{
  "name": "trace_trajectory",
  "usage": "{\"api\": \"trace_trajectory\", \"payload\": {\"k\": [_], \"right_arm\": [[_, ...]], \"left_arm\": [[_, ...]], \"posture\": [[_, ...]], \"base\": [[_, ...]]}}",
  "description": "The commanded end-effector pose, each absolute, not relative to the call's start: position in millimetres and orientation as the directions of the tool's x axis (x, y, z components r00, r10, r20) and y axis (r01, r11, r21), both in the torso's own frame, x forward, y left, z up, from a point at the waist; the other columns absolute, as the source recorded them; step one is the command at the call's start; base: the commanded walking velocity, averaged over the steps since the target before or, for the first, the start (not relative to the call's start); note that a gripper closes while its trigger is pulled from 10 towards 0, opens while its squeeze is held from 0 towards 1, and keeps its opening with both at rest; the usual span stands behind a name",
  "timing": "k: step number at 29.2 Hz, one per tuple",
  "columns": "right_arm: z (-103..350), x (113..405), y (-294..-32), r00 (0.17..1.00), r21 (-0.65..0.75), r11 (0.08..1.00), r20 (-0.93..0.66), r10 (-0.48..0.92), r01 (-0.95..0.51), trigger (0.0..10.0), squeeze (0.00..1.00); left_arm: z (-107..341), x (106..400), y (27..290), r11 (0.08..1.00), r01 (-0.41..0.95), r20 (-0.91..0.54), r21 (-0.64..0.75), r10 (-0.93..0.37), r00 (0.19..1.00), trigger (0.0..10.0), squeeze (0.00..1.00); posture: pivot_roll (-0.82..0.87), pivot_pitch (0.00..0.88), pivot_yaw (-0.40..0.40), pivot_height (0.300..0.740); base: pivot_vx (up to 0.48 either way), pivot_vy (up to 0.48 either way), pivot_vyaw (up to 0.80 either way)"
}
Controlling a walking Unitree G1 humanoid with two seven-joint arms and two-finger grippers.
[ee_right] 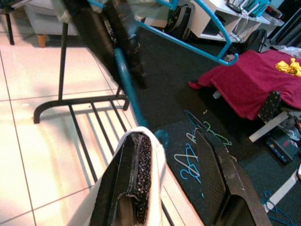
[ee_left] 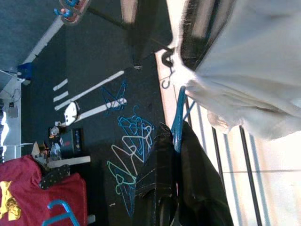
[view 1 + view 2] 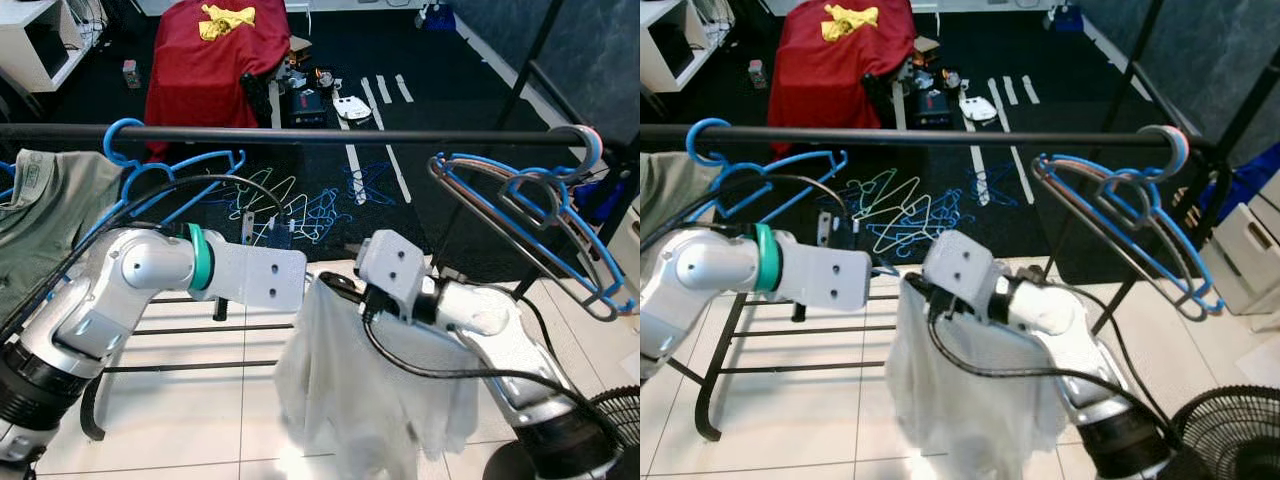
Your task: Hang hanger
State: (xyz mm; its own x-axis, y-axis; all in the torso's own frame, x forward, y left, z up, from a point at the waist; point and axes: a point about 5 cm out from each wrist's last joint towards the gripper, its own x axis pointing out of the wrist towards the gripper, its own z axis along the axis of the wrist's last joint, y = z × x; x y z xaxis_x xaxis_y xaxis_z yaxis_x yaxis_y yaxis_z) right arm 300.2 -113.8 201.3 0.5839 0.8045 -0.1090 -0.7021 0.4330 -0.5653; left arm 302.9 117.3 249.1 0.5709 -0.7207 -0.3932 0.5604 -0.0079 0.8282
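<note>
White garment [image 3: 370,390] between grippers; left gripper [image 2: 175,141] grips blue hanger [image 2: 178,115] (wrist view).

A black clothes rail [image 3: 300,135] runs across the room, with blue hangers [image 3: 530,205] hooked at one end and a grey-green shirt [image 3: 50,205] at the other. On the dark carpet [image 3: 420,80] beyond lie loose hangers [image 3: 300,210], and a red cloth [image 3: 215,55] covers a piece of furniture.
</note>
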Motion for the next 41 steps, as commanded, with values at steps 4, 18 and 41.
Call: {"api": "trace_trajectory", "payload": {"k": [4, 18, 41], "right_arm": [[202, 297, -121, 0.596, -0.573, 0.439, -0.109, 0.796, -0.692, 10.0, 0.00], [241, 278, -138, 0.567, -0.618, 0.431, -0.028, 0.823, -0.657, 10.0, 0.00], [248, 264, -130, 0.730, -0.574, 0.674, 0.183, 0.659, -0.464, 10.0, 0.00]], "left_arm": [[252, 304, 117, 0.014, 0.537, -0.361, 0.843, -0.726, 0.586, 0.0, 0.00], [253, 322, 135, 0.322, 0.534, -0.229, 0.782, -0.648, 0.726, 0.0, 0.00], [256, 327, 138, 0.549, 0.560, -0.131, 0.620, -0.632, 0.764, 0.0, 0.00]], "posture": [[-0.03, 0.087, 0.121, 0.740], [-0.04, 0.086, 0.123, 0.740], [-0.05, 0.055, 0.167, 0.740]], "base": [[0.000, 0.000, 0.00], [0.000, 0.000, 0.00], [0.000, 0.000, 0.00]]}}
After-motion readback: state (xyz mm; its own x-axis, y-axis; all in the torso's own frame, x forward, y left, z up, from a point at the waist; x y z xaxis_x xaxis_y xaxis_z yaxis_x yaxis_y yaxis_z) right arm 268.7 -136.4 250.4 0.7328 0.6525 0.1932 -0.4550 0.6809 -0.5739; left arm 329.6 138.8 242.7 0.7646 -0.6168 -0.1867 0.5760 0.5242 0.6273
